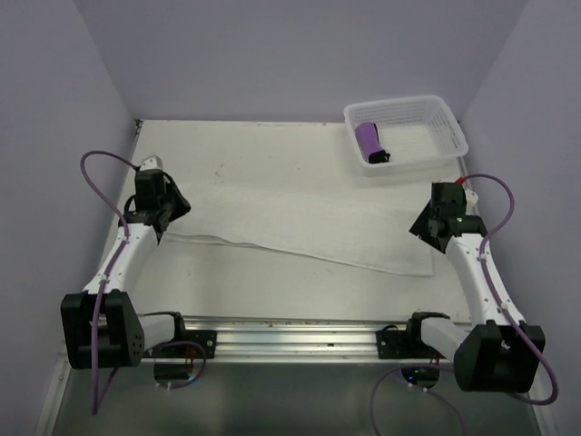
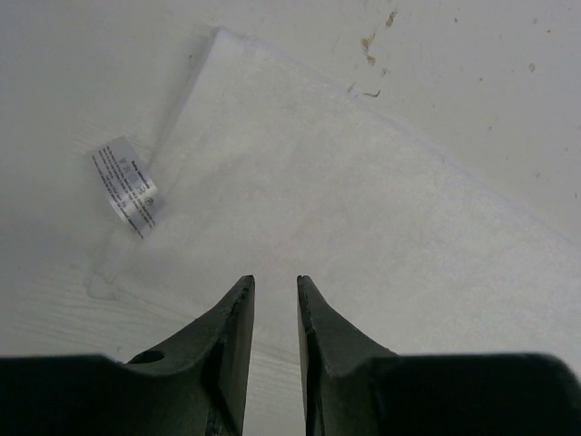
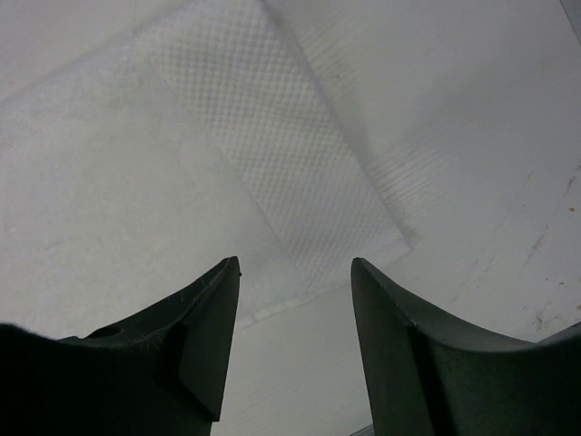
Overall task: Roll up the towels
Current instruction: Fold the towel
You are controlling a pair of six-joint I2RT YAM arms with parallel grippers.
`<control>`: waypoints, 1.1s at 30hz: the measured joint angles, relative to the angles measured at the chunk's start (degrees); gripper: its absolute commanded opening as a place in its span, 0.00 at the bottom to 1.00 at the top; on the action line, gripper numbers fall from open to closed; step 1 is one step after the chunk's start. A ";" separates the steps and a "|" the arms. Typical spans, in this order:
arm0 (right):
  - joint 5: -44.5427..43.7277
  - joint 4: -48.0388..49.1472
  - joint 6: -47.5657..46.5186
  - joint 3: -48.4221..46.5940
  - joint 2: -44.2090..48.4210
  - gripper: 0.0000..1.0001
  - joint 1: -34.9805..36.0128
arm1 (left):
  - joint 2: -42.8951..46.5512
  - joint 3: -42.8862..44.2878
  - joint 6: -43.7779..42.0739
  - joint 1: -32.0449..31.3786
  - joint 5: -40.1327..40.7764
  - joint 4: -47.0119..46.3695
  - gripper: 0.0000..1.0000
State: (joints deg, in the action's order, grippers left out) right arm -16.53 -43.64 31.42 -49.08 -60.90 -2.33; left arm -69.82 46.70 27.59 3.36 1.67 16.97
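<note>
White cloth fills most of what lies ahead of both pairs of jaws: the white towel [image 1: 300,222] is spread flat across the table [image 1: 272,295], reaching from one gripper to the other. The left gripper [image 2: 275,283] hangs over the towel's left end with its fingers [image 2: 231,327] drawn close but not closed, a narrow slit between them and nothing in it. Through that slit and beyond the tips both towel [image 2: 363,209] and bare table show. A small printed label [image 2: 127,186] sits ahead and to the left of the tips at the towel's edge, and the towel's corner lies farther ahead, with bare table past it. The right gripper [image 3: 295,263] is released, its jaws well apart and empty. Ahead of them the towel [image 3: 118,182] shows a waffle-textured band running down to a corner just beyond the right fingertip. Bare table shows between the tips and off to the right. Neither gripper touches the cloth. Well beyond the right gripper [image 1: 425,227], the purple towel [image 1: 369,141] lies rolled in the basket [image 1: 451,127]. The left gripper [image 1: 168,211] is far from it.
</note>
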 measured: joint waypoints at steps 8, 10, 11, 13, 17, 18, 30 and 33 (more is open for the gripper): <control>-0.13 6.47 -0.02 -0.81 -9.07 0.60 -4.26 | -0.22 -8.15 4.68 0.00 -4.09 -4.00 0.17; 0.13 8.94 -0.94 -0.81 -11.21 0.61 -5.55 | -0.22 -10.56 6.03 0.00 -4.63 -5.44 0.14; 0.28 10.23 -1.38 -0.81 -12.22 0.61 -6.01 | -0.24 -11.65 6.54 0.00 -4.76 -6.19 0.12; 1.01 12.59 -2.05 -0.81 -14.10 0.62 -6.49 | -0.24 -13.75 7.87 0.00 -4.94 -7.67 0.08; 2.62 17.55 -3.32 -0.81 -16.98 0.62 -6.80 | -0.24 -17.46 9.92 -0.09 -4.72 -10.45 0.03; 2.89 18.73 -3.74 -0.83 -17.81 0.62 -6.80 | -0.26 -18.18 10.38 -0.15 -4.48 -10.75 0.02; 5.07 28.46 -6.32 -0.72 -22.99 0.56 -8.07 | -2.45 -19.69 11.89 -0.44 -3.54 -13.99 0.00; 5.75 29.97 -6.64 -0.48 -23.91 0.53 -8.92 | -2.75 -19.69 11.89 -0.44 -3.52 -14.25 0.00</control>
State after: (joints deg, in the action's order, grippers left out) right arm -10.79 -13.67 24.77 -49.56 -84.82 -11.25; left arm -72.58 27.00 39.48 2.92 -1.85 2.72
